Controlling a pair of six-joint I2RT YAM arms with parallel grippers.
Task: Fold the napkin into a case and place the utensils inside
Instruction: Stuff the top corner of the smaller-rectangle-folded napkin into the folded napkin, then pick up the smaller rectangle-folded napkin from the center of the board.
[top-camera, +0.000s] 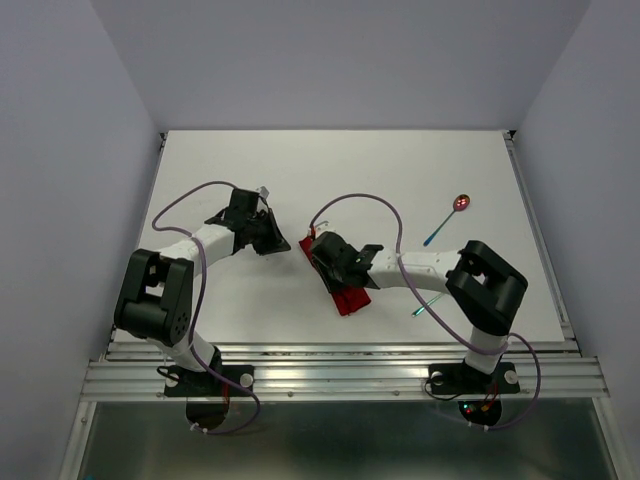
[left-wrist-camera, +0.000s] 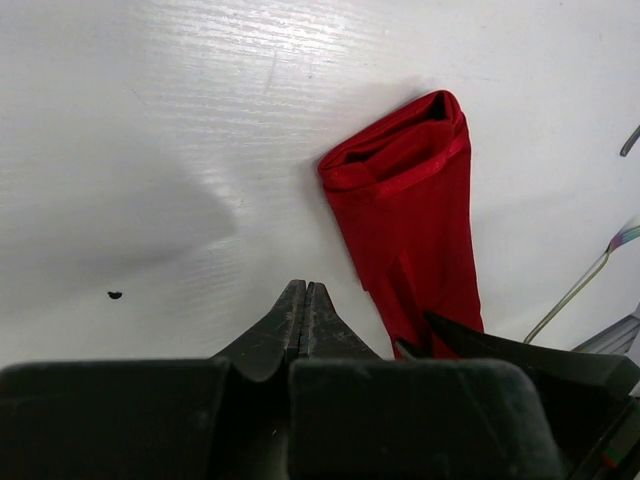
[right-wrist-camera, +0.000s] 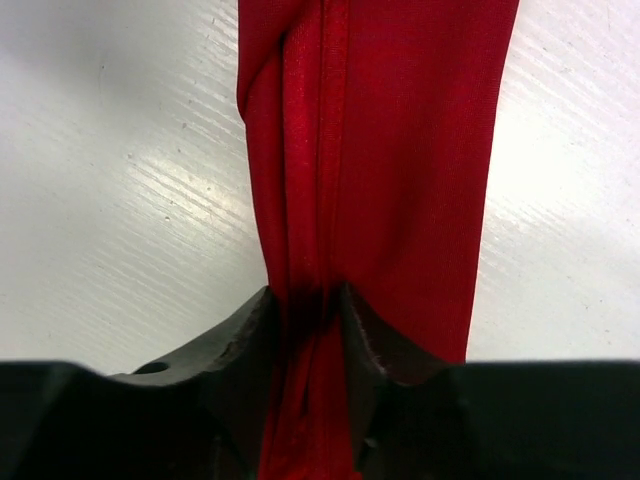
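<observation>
Red napkin (right-wrist-camera: 400, 150) seemingly in right tool (right-wrist-camera: 310, 305)

From above, we see the near end and far left edge of the bright red cloth napkin (top-camera: 350, 300); the right arm's black two-finger tool (top-camera: 320, 252) covers the middle. Right of the napkin, the slim teal-handled fork (top-camera: 420, 310) shows just a tip beside that arm. In the right wrist view the napkin runs off the top edge, and its lower part vanishes between the fingers.
</observation>
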